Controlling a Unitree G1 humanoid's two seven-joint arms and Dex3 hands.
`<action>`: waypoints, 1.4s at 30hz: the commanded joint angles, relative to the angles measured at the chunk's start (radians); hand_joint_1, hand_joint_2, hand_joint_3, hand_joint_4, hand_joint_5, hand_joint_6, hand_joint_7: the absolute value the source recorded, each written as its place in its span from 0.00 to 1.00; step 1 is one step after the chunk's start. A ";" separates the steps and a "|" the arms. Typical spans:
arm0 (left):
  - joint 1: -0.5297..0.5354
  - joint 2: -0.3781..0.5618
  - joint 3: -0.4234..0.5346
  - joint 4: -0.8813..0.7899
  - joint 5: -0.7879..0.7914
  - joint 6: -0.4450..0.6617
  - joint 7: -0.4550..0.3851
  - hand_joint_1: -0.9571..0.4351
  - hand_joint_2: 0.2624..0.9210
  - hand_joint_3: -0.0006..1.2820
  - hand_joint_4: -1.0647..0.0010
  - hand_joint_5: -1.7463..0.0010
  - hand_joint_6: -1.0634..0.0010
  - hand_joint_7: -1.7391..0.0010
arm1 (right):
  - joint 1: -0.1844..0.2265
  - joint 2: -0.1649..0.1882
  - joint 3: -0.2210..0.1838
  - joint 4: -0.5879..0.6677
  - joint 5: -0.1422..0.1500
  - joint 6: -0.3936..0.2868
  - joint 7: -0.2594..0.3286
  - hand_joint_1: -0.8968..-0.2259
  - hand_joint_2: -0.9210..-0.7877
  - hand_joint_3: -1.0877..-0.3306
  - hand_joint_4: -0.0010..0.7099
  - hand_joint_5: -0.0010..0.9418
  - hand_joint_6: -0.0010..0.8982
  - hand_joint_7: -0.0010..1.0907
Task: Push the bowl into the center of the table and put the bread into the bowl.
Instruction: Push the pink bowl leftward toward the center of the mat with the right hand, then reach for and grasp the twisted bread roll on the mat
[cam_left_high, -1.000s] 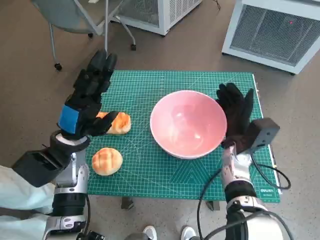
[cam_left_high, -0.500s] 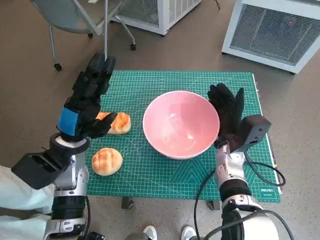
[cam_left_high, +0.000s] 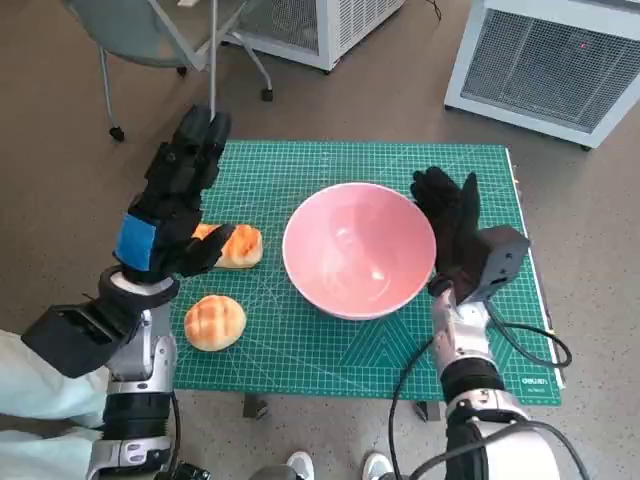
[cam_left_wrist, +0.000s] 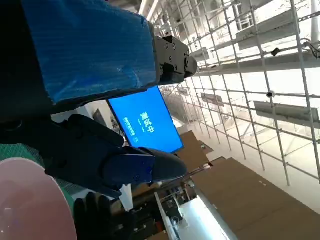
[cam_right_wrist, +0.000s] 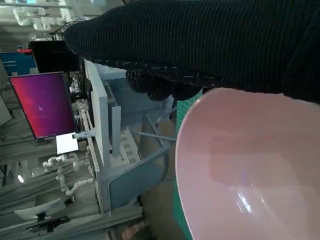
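The right hand, in its black knitted glove, stands flat against the outer wall of the pink bowl at the bowl's three o'clock side, fingers extended toward twelve o'clock and holding nothing; in the right wrist view the glove lies along the bowl's rim, touching it. The bowl sits upright near the middle of the green cutting mat that covers the surface, its inside bare. The left hand, with blue tape on its back, hovers above the mat's nine o'clock side with its fingers stretched out toward twelve o'clock and apart, gripping nothing. Partly beneath it lies one bread roll, at nine o'clock from the bowl and apart from it. A second bread roll rests at about seven o'clock from the first, near the mat's edge. Beyond the surface at twelve o'clock stand a chair on castors and a white ventilated unit on the brown floor.
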 joint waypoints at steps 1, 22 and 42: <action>-0.001 0.000 0.003 -0.003 0.005 0.000 0.007 0.23 1.00 0.29 0.90 1.00 0.81 0.97 | -0.006 -0.017 -0.006 -0.030 0.019 -0.061 0.042 0.44 0.00 0.35 0.07 0.00 0.08 0.33; -0.064 0.012 0.001 0.050 0.006 -0.013 -0.004 0.22 1.00 0.29 0.89 1.00 0.80 0.98 | 0.243 -0.051 0.119 -0.726 0.165 -0.182 0.349 0.37 0.00 0.48 0.10 0.01 0.01 0.44; -0.064 0.471 -0.049 -0.233 0.516 0.428 -0.053 0.30 0.75 0.01 1.00 1.00 0.87 0.99 | 0.411 -0.119 0.177 -1.073 0.135 -0.082 0.319 0.34 0.00 0.50 0.15 0.02 0.00 0.48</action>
